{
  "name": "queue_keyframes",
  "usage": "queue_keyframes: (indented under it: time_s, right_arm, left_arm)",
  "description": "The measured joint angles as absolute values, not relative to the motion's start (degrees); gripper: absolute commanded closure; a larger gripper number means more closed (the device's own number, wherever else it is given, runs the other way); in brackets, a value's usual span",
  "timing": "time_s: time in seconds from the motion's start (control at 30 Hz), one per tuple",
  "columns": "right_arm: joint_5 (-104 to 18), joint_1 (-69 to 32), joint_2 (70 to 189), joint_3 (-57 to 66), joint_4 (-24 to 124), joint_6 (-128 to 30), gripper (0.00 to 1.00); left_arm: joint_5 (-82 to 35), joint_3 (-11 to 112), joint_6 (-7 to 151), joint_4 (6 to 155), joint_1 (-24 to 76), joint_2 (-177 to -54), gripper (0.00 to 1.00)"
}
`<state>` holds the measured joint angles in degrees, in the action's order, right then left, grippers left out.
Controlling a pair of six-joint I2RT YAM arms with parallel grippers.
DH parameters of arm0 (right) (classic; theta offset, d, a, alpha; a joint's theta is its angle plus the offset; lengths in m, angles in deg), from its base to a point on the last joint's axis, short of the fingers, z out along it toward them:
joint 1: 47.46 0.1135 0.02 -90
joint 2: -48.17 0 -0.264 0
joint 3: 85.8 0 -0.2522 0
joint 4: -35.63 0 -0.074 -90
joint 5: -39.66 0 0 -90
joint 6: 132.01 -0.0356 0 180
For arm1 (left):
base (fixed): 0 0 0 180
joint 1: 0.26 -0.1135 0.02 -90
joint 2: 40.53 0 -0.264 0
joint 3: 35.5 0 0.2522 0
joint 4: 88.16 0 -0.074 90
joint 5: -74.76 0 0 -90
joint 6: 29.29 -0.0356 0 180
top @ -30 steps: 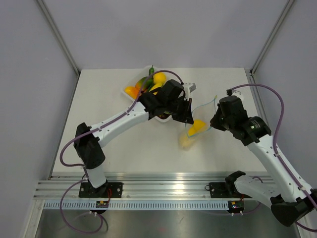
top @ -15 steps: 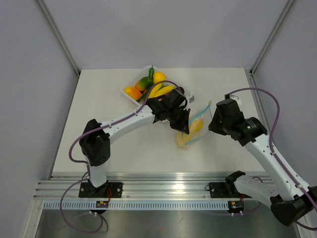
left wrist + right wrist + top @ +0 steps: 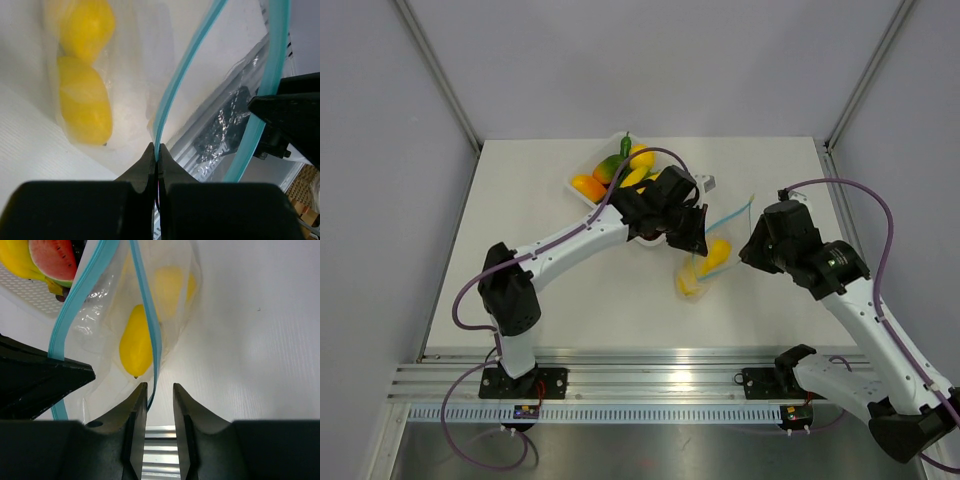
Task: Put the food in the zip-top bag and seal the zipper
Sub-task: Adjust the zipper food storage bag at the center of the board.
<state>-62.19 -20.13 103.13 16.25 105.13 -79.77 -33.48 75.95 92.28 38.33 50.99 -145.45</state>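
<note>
Zipper [image 3: 169,87] pinched in clenched left gripper [image 3: 156,149] | right gripper [image 3: 160,388] released, straddling its other half | food [image 3: 135,342] inside zip-top bag [image 3: 95,320]

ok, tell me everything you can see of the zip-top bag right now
The zip-top bag is a thin, clear, crinkly pouch with a light-blue zipper along its mouth. The mouth is open, its two lips spread apart. The left tool is shut on one lip; the other runs between the fingers of the right tool, which stand apart. Two yellow food pieces lie inside. Its lower end appears to rest on the white table.
</note>
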Motion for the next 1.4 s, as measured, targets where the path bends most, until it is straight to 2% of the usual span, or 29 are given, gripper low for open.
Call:
queue_keyframes:
  time_s: [0.2, 0.27, 0.4, 0.8, 1.1, 1.17, 1.27, 1.33, 1.4]
  right_arm:
    - [-59.81, -20.13, 104.29, 16.38, 102.95, -80.25, 0.73]
    - [-59.64, -20.13, 105.38, 16.41, 102.14, -80.49, 0.79]
    - [-60.03, -20.13, 105.95, 16.43, 101.57, -80.66, 1.0]
    - [-70.46, -20.13, 107.52, 3.49, 110.51, -73.82, 1.0]
    - [-68.58, -20.13, 114.32, 7.38, 111.73, -69.73, 1.0]
    - [-67.24, -20.13, 115.2, 8.76, 111.56, -69.28, 1.0]
    - [-65.6, -20.13, 115.9, 9.43, 111.12, -68.71, 1.0]
    - [-64.55, -20.13, 115.92, 9.43, 110.12, -68.47, 1.0]
    - [-63.94, -20.13, 116.14, 9.43, 109.53, -68.29, 1.0]
  left_arm:
    - [-33.44, 77.76, 93.77, 39.45, 50.92, -145.45, 1.0]
    - [-33.44, 77.76, 94.45, 39.88, 50.9, -145.45, 1.0]
    - [-33.39, 77.76, 95.89, 40.93, 50.68, -145.45, 1.0]
    - [-33.11, 77.46, 97.31, 42.27, 48.39, -144.12, 1.0]
    - [-34.77, 75.51, 94.62, 42.22, 48.52, -149.21, 1.0]
    - [-35.01, 74.09, 94.55, 42.11, 48.52, -150.04, 0.93]
    - [-34.81, 73.33, 93.62, 41.68, 48.52, -150.09, 0.63]
    - [-34.2, 73.37, 93.44, 41.68, 48.52, -149.93, 0.49]
    - [-33.66, 73.39, 93.16, 41.48, 48.52, -149.69, 0.47]
